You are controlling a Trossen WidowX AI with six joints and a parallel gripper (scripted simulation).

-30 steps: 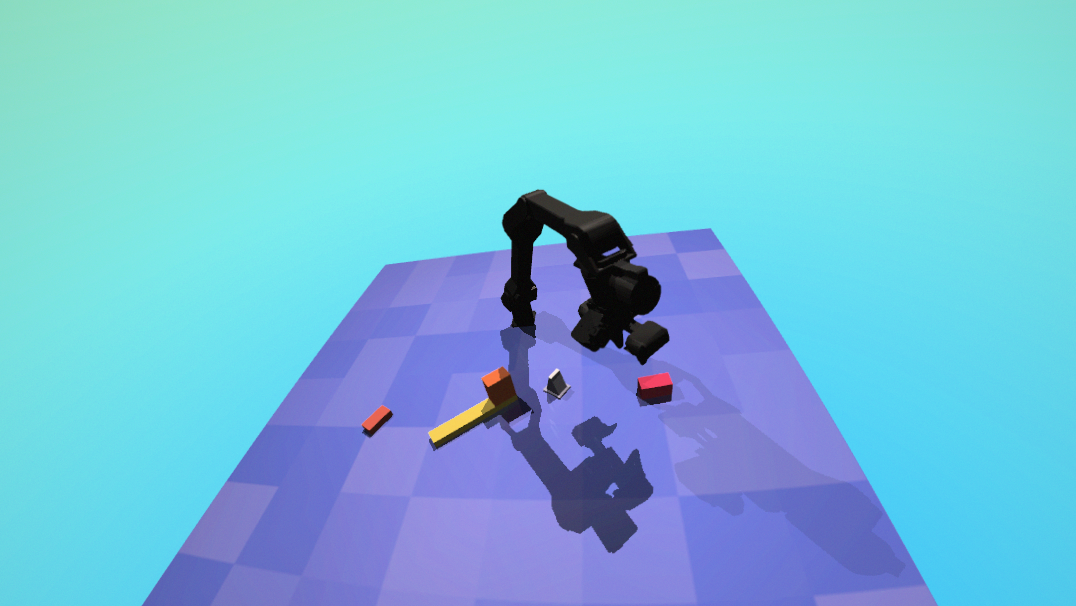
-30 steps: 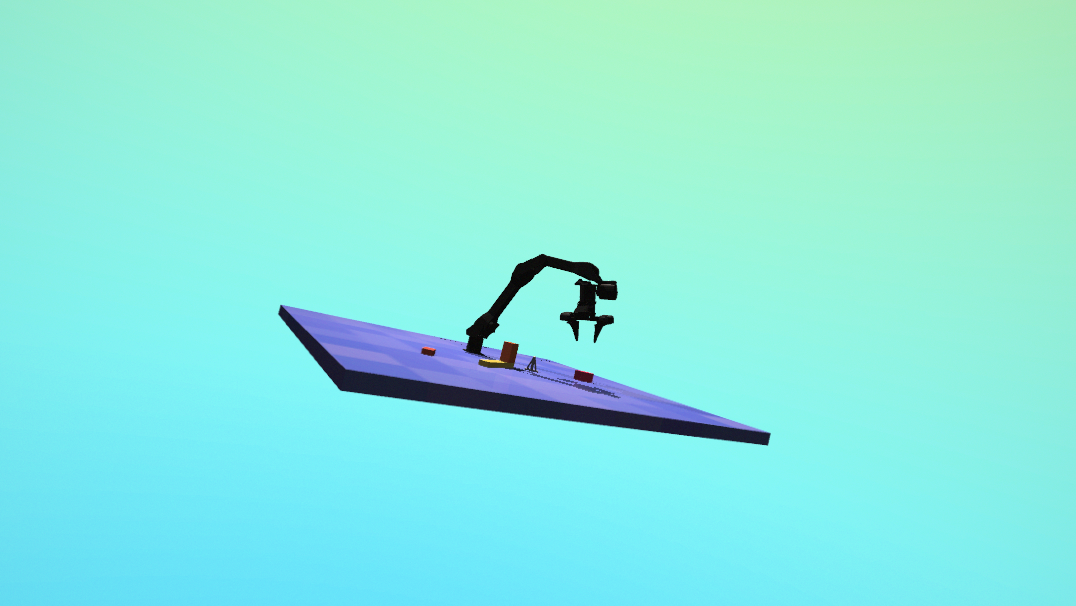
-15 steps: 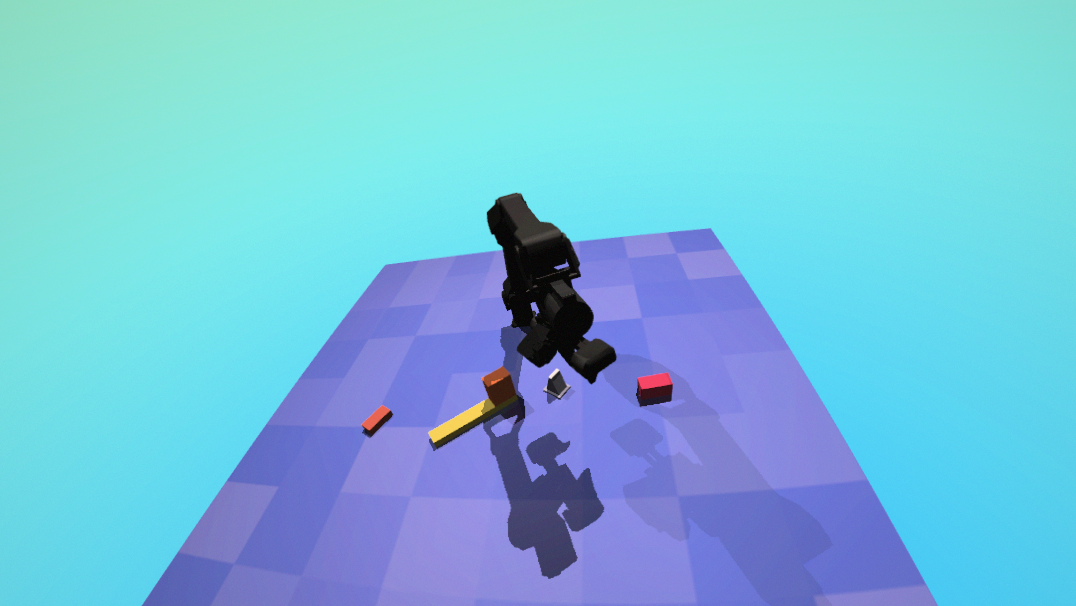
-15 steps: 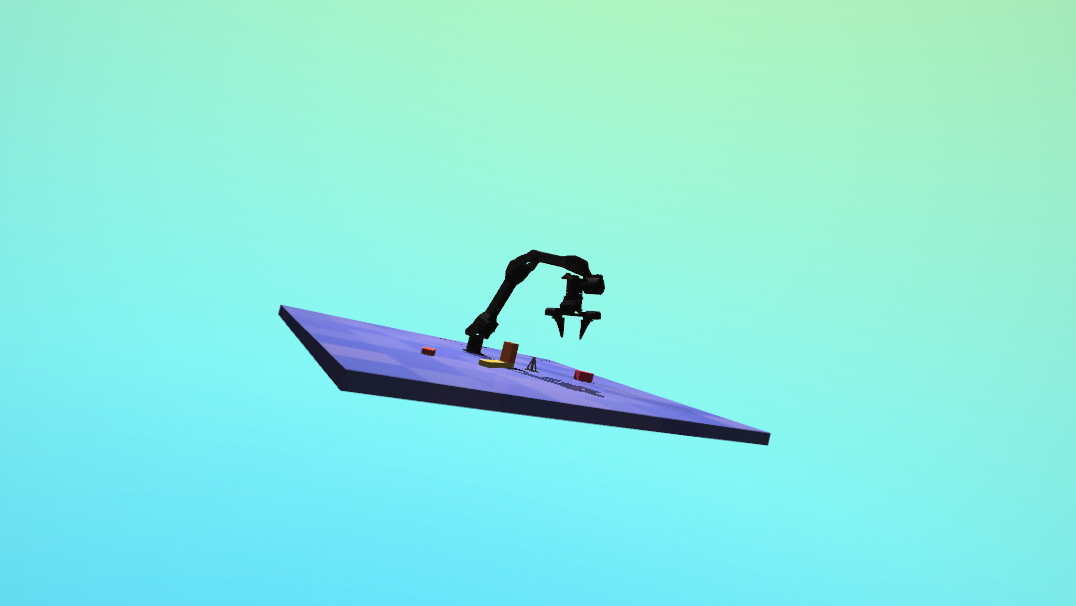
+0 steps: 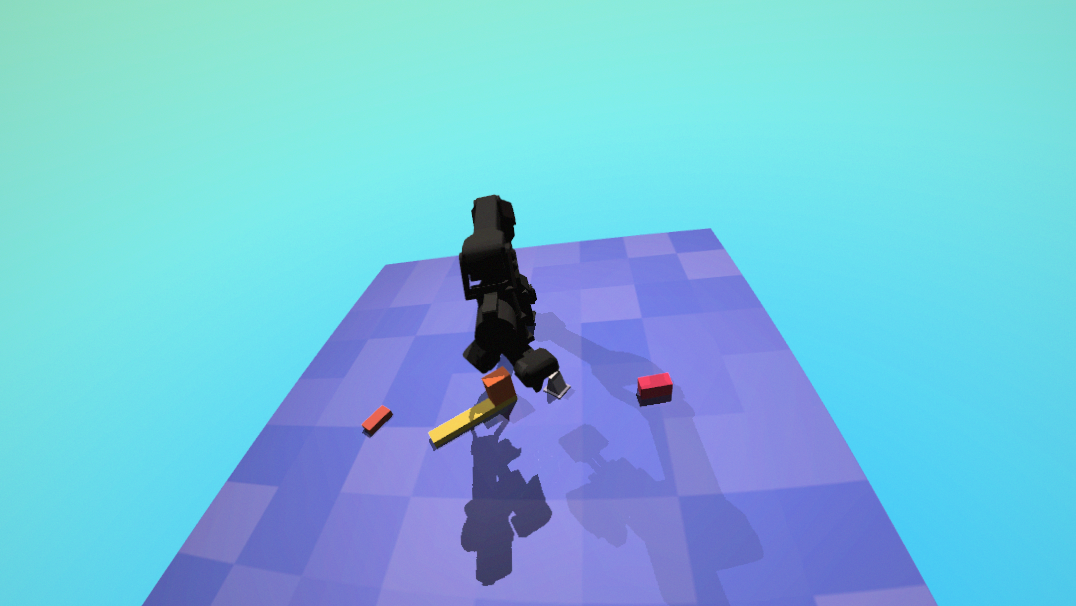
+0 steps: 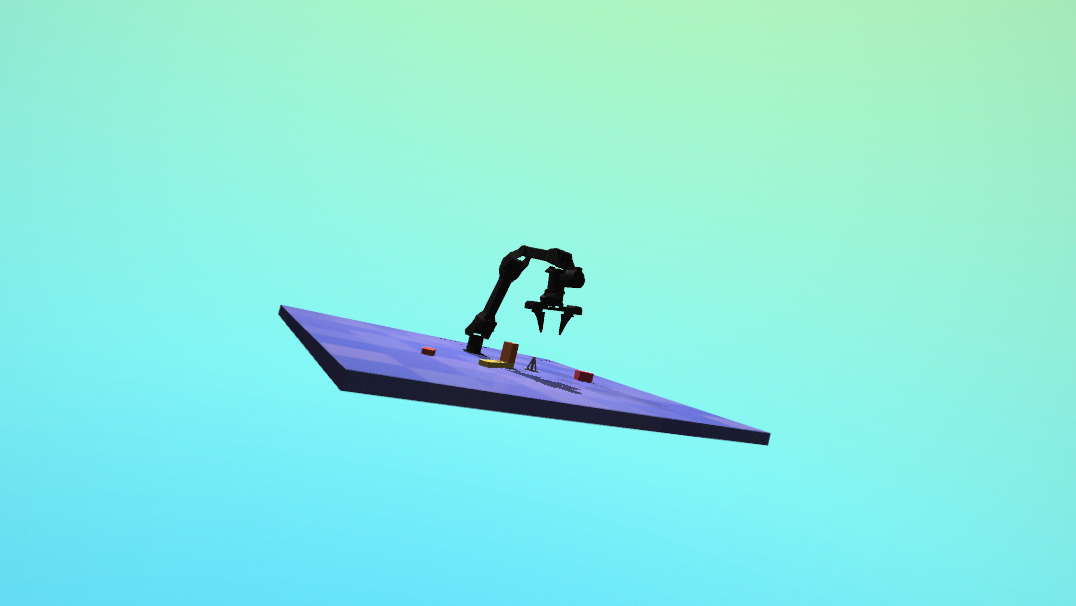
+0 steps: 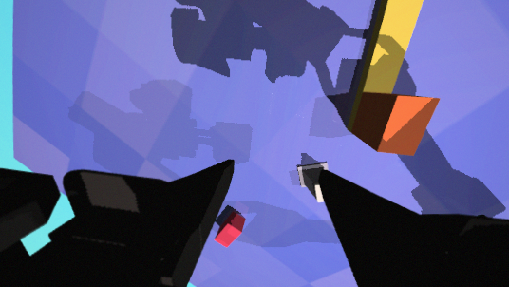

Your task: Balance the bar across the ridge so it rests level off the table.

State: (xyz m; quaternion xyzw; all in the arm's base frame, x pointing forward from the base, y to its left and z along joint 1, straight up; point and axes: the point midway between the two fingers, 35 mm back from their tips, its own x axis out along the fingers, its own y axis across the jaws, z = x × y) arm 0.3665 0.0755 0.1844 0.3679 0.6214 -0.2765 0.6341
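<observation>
- The black two-fingered hand (image 6: 553,325) hangs in the air above the purple chequered worktop (image 6: 353,342), fingers spread apart with nothing between them; I judge it sits high so it can line up before coming down.
- From the wrist view the dark fingertips frame the floor between the small grey wedge-shaped ridge (image 7: 311,175) and the objects around it, so the hand is over the ridge area, not over the bar.
- The long flat yellow bar (image 5: 459,426) lies flat on the worktop, untouched; one end butts against, or slips under, the upright orange block (image 5: 499,385) — I cannot tell which.
- The ridge (image 5: 557,385) stands just beside that orange block, apart from the bar, so the bar would need lifting and carrying only a short way, I reckon.
- That block weighting one end may shift the balance point off the bar's middle; that is a guess.
- Counted: one yellow bar, one grey ridge, one orange block.
- Also one small flat red-orange tile (image 5: 376,417) well off to one side, and one red brick-shaped block (image 5: 654,386) on the other side.
- One arm, one hand.
</observation>
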